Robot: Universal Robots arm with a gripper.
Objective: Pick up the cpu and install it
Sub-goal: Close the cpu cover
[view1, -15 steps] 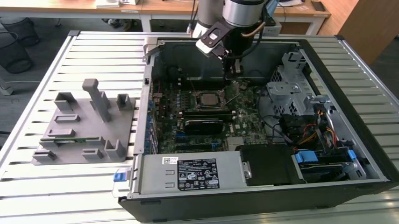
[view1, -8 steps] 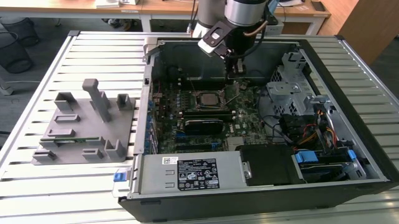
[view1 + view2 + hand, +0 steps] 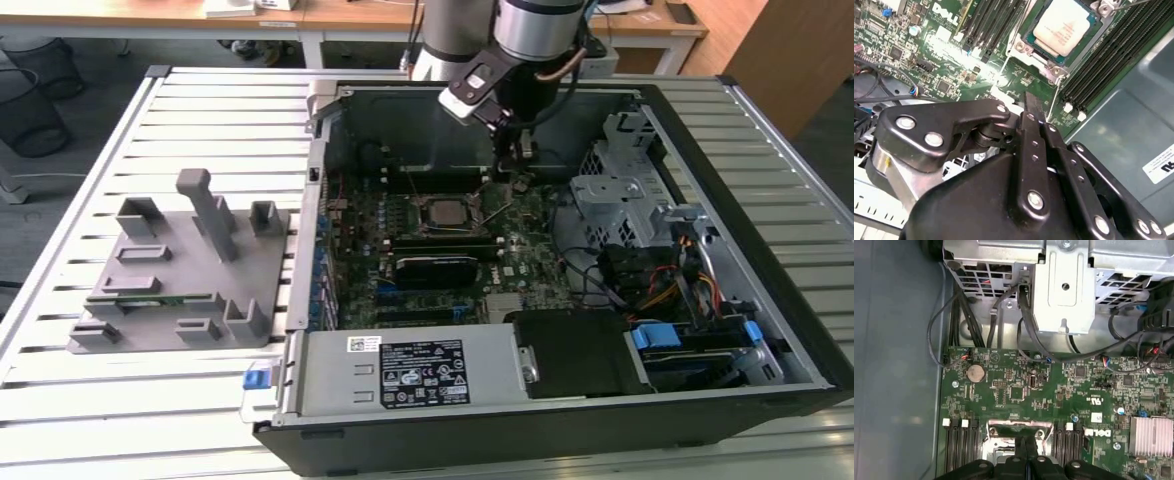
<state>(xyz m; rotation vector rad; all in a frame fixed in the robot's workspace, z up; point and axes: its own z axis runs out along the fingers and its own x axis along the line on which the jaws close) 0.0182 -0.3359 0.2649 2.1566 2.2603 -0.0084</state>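
Observation:
The cpu [image 3: 1064, 27], a square chip with a shiny silver top, lies flat in the motherboard socket [image 3: 1024, 42] with its top uncovered. In the exterior view the cpu [image 3: 445, 212] sits mid-board inside the open computer case [image 3: 747, 330]. My gripper [image 3: 515, 165] hangs over the board a little behind the socket, towards the exterior view's right. Both wrist views show its black fingers [image 3: 1030, 145] pressed together with nothing between them, and the gripper [image 3: 1026, 445] points down beside the socket's edge, apart from the chip.
Black memory slots [image 3: 1104, 60] flank the socket. A metal drive cage [image 3: 625, 190] with cable bundles [image 3: 667, 290] stands at the exterior view's right, and the power supply [image 3: 400, 370] is at the front. A grey fixture [image 3: 187, 270] holding a green memory stick [image 3: 150, 297] sits on the slatted table [image 3: 134, 400].

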